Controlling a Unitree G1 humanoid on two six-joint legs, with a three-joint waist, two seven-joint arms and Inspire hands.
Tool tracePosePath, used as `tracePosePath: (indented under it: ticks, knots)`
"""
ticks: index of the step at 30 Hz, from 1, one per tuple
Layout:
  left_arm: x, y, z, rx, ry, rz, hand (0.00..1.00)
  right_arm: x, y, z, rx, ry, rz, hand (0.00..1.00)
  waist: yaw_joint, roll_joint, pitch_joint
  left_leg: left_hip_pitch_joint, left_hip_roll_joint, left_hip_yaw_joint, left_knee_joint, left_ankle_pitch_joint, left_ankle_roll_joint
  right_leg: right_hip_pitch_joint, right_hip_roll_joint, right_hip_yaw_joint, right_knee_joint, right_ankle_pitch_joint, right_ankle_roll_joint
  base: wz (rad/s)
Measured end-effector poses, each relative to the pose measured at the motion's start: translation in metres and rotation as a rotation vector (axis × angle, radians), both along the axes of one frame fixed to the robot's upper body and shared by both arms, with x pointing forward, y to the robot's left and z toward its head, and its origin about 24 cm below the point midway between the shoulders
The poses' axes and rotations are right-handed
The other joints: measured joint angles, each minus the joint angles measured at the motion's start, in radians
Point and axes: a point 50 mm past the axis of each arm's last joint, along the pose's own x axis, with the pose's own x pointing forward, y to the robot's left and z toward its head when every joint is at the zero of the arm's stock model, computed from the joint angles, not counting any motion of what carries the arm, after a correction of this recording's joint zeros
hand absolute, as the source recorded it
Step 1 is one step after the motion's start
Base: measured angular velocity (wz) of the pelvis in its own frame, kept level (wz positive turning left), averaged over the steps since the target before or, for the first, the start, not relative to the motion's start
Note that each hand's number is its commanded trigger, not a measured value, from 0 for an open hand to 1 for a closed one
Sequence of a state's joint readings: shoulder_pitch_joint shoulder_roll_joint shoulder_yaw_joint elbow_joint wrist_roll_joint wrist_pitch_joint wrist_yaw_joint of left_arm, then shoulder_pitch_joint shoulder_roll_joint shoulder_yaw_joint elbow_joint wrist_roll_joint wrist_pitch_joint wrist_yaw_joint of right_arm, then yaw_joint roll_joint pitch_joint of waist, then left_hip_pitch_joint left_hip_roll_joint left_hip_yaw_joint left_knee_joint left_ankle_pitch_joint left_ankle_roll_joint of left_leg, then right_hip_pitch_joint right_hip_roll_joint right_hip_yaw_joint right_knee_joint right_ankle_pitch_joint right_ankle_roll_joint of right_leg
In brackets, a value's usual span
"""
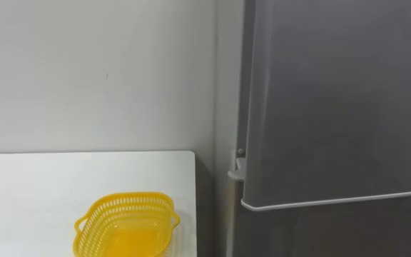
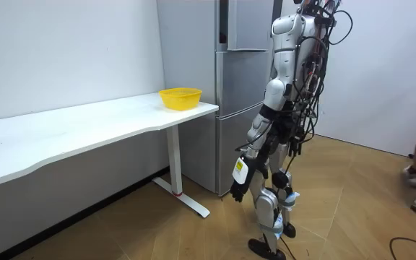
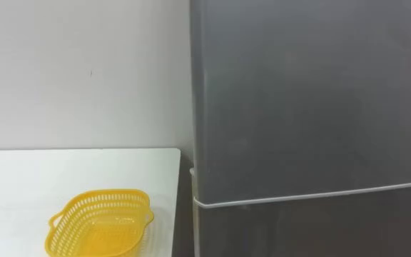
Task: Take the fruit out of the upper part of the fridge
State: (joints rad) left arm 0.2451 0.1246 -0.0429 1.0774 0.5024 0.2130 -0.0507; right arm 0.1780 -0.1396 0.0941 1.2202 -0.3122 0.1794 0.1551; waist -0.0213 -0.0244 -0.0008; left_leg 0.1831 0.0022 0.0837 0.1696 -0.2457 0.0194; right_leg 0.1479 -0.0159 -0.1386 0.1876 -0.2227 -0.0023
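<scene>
Room view: the robot stands facing the grey fridge (image 2: 244,87), its left hand (image 2: 238,189) hanging low by its thigh, well below the upper fridge door (image 1: 334,100); whether that hand is wide or closed I cannot tell. The door is smooth, flat and ajar, with a pale trim along its lower edge. Left of it, a yellow perforated plastic basket (image 1: 127,225) sits on the white bench (image 1: 34,193).

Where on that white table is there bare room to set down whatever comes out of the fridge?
The table is bare along the wall from the yellow basket away from the fridge, plus a strip between basket and wall. Crowded only at the fridge-end corner, where the basket sits near the edge.
</scene>
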Motion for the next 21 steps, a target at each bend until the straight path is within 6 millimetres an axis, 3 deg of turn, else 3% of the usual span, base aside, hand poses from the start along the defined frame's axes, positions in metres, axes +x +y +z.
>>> tracePosePath:
  ticks: [21]
  knots:
    - [-0.0027,-0.0004,-0.0002,0.000,-0.006,0.041,0.00,-0.0021,0.0025,-0.0005,-0.007,0.013,-0.011,0.00,0.002,-0.004,0.0012,0.011,0.001,0.000,0.000,0.000,0.000,0.009,0.001,0.005,-0.001,-0.001,0.000,0.00]
